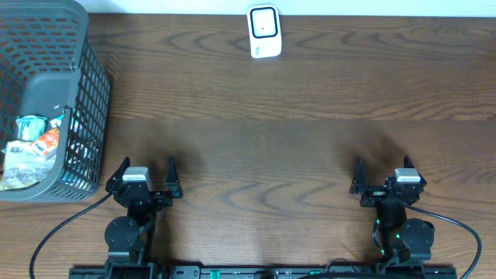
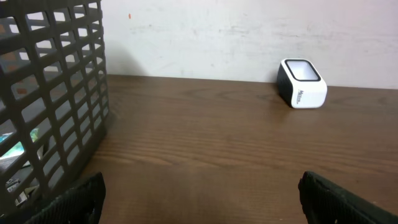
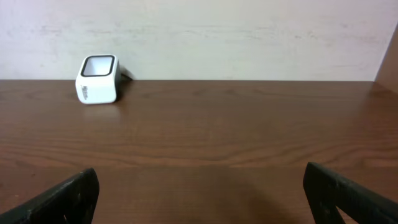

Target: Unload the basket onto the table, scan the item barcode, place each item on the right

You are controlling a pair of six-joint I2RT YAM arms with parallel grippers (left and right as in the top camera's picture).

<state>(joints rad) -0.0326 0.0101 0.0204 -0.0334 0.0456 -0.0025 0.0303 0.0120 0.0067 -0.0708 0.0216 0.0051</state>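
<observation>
Left end effector (image 1: pixel 147 167) and right end effector (image 1: pixel 382 169) sit wide open and empty, lower frame. Packets (image 1: pixel 35 143), probably snacks, lie in basket (image 1: pixel 85 85) at left. Scanner (image 1: pixel 264 32) stands top centre, window up for showing barcodes.

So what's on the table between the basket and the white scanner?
Nothing, just bare wooden table between the basket and the scanner. The overhead view shows it best, and the left wrist view agrees.

The tabletop (image 1: pixel 310 93) is marked by dark brown wood grain. The basket (image 1: pixel 93 89) at the upper left is patterned as a dark grey lattice. The scanner (image 1: pixel 264 32) is coloured white and black.
</observation>
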